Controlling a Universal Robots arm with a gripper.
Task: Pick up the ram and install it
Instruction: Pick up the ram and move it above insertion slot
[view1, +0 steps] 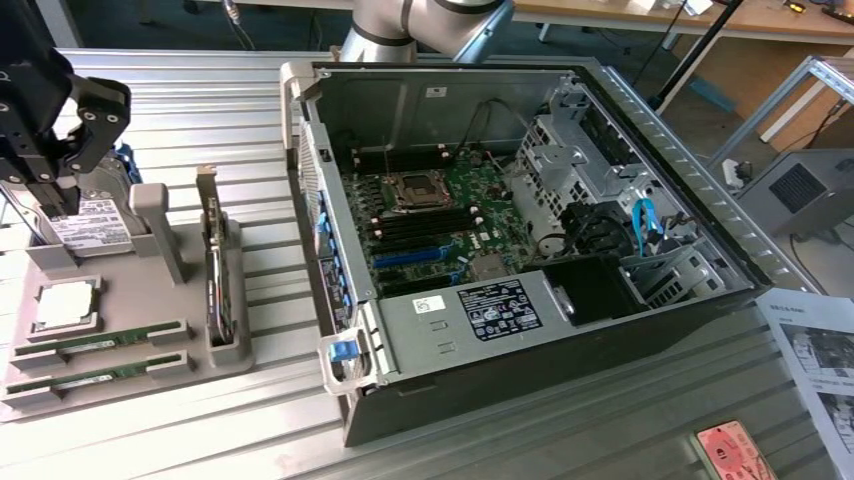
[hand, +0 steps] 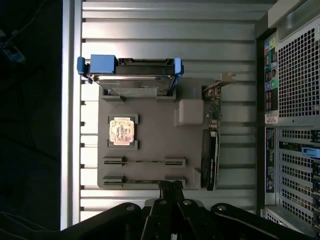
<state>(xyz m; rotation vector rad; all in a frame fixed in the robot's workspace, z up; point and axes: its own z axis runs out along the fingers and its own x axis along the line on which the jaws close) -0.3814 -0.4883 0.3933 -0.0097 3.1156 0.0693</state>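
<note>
1. In the exterior view I see the gripper (view1: 62, 208) hanging at about 9 o'clock from the open computer case (view1: 534, 385). It is over the ram end of the grey tray (view1: 160, 400).
2. The wrist view gives me the gripper (hand: 171, 186) close up: fingers (hand: 165, 200) pressed together, pinching nothing, tips over the tray (hand: 155, 125) edge.
3. The ram (view1: 100, 343) sits in its tray slot, just at 6 o'clock of the processor chip (view1: 64, 305) in the exterior view. The second ram stick (view1: 94, 372) is one slot further on. Neither is touched.
4. Seen from the wrist, the ram (hand: 145, 161) reads as a thin line between the processor chip (hand: 121, 131) and the second ram stick (hand: 145, 181).
5. The exterior view gives me the case's inside, with the motherboard (view1: 427, 215) at its middle.
6. The wrist view gives me the case's perforated back panel (hand: 297, 75) instead.
7. The graphics card (view1: 214, 270) stands on edge between tray slots and case; from the wrist (hand: 210, 157) it looks edge-on.
</note>
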